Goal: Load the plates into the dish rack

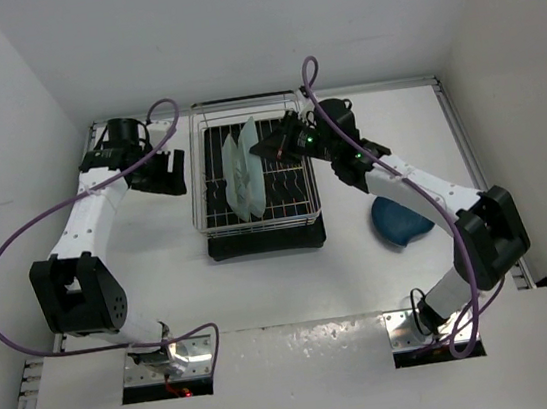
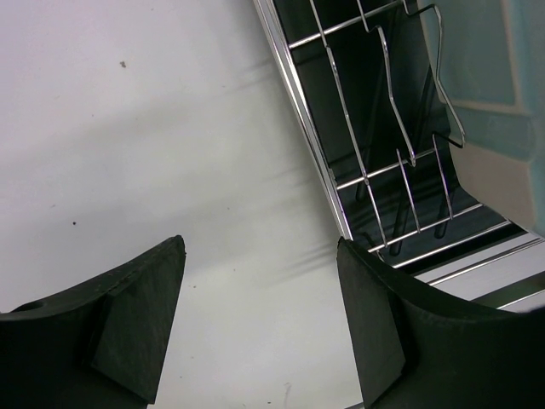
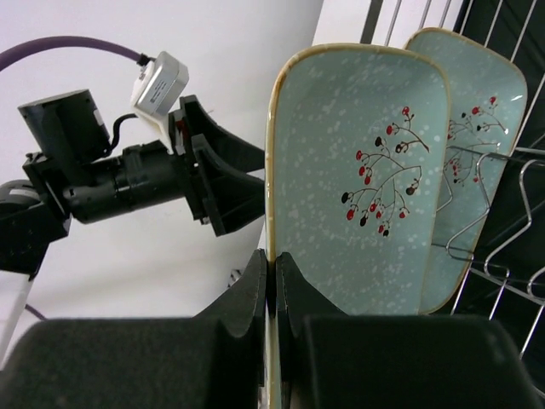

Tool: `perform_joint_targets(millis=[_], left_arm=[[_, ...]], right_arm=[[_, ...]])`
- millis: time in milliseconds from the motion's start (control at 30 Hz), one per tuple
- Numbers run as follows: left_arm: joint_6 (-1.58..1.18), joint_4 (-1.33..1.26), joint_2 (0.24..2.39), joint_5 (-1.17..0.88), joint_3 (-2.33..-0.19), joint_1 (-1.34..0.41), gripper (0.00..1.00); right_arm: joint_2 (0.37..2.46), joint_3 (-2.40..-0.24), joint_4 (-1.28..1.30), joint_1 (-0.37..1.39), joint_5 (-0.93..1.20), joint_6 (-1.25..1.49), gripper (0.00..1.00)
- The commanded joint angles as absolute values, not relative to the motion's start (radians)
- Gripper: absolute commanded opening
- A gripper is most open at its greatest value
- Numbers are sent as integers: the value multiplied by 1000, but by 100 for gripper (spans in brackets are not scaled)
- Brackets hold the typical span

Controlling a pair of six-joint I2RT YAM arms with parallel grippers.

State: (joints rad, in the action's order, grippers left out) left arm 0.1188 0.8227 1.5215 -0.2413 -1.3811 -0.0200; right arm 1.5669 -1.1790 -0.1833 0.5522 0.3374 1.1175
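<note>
Upright in the dish rack [image 1: 293, 197] stand two mint-green plates [image 1: 244, 173], the right gripper [image 3: 272, 273] pinched tight on one's rim. The left gripper [image 2: 260, 281] gapes empty alongside. Only the dark blue plate [image 1: 400, 220], lying on the table [image 1: 161, 270], looks left to load.

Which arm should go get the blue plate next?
Right. The blue plate lies on the table beside the right arm, while the left jaws hang open on the dish rack's other side. The right jaws must first let go of the mint plate.
</note>
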Motion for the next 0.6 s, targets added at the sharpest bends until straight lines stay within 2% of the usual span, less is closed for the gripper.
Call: perform_joint_targets(millis=[0, 567], left_arm=[[117, 813, 1480, -253, -1379, -5, 76], [117, 813, 1480, -253, -1379, -5, 76]], right_arm=[[1539, -1252, -328, 560, 310, 1115, 0], [1674, -1258, -299, 525, 285, 1135, 0]])
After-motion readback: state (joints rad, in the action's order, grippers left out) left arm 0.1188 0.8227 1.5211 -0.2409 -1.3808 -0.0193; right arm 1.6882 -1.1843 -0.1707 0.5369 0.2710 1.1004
